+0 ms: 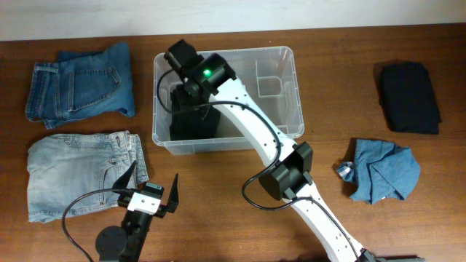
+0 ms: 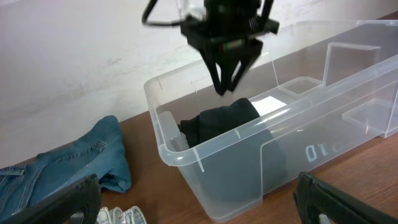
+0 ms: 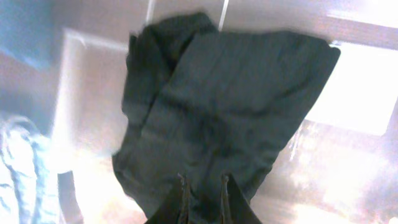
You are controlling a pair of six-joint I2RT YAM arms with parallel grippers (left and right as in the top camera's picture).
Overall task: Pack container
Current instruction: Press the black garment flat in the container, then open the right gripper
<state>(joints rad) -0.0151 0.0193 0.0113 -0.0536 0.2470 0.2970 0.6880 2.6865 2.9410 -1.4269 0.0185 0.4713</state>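
Observation:
The container (image 1: 291, 87) is a clear plastic bin at the table's middle, also in the left wrist view (image 2: 323, 112). A black garment (image 1: 191, 120) sits in its left half, standing tall from the floor to near the rim (image 2: 217, 121). My right gripper (image 2: 222, 87) reaches down into the bin, its fingers (image 3: 203, 186) drawn close together above the black garment (image 3: 224, 99). My left gripper (image 1: 151, 191) is open and empty near the front edge, its fingertips at the lower corners of the left wrist view (image 2: 199, 208).
Dark blue jeans (image 1: 76, 84) lie at the far left and light blue jeans (image 1: 73, 171) in front of them. A black folded cloth (image 1: 409, 94) and a crumpled blue cloth (image 1: 382, 169) lie on the right. The bin's right half holds only moulded insets.

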